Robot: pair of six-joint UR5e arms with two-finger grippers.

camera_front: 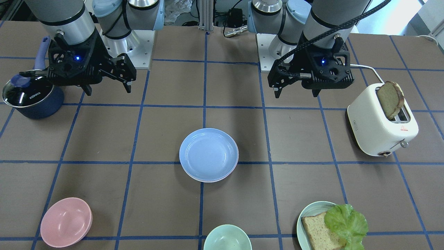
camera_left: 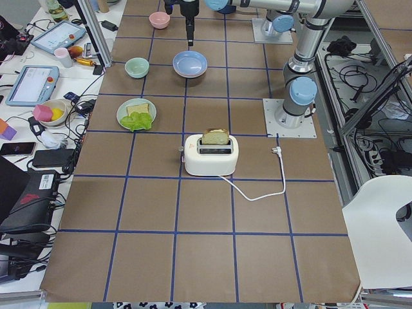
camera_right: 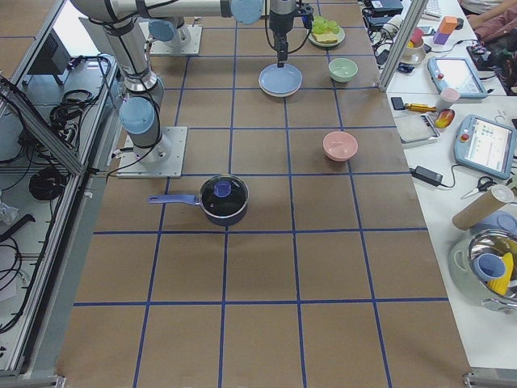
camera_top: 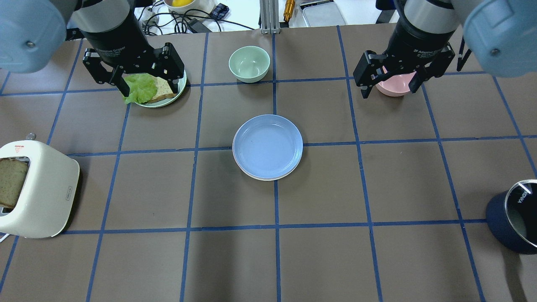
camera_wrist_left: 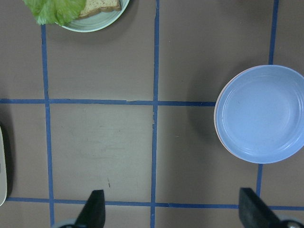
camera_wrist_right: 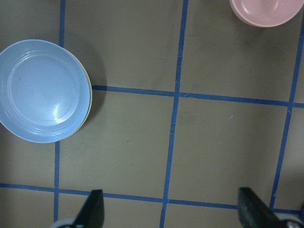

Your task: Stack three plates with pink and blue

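Observation:
The light blue plate (camera_front: 208,154) lies at the table's middle (camera_top: 267,146) on top of a stack. A thin pink rim (camera_wrist_left: 216,129) shows under it in the left wrist view, and a cream rim (camera_wrist_right: 89,105) in the right wrist view. The lower plates are otherwise hidden. My left gripper (camera_top: 149,86) is open and empty, raised above the table to the stack's left (camera_front: 297,93). My right gripper (camera_top: 389,90) is open and empty, raised to the stack's right (camera_front: 108,90). Neither touches the stack.
A white toaster (camera_top: 37,188) with a bread slice stands at my left. A dark blue lidded pot (camera_top: 514,218) stands at my right. A pink bowl (camera_top: 394,84), a mint bowl (camera_top: 249,63) and a pale green plate (camera_front: 304,215) with bread and lettuce sit on the far side.

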